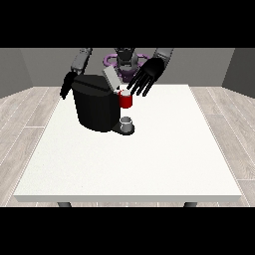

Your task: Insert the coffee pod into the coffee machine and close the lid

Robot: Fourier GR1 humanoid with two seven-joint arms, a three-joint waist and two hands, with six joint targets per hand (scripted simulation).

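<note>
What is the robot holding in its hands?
Nothing that shows. The hand at the view's right hovers with fingers spread above the coffee machine's red part. The hand at the view's left hangs behind the coffee machine.

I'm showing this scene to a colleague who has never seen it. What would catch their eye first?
The black coffee machine dominates, standing toward the far side of the white table, left of middle, with its grey lid raised. A red part on its right side stands out, above a small grey cup on its base. The hand at the view's right hovers there with fingers spread.
</note>
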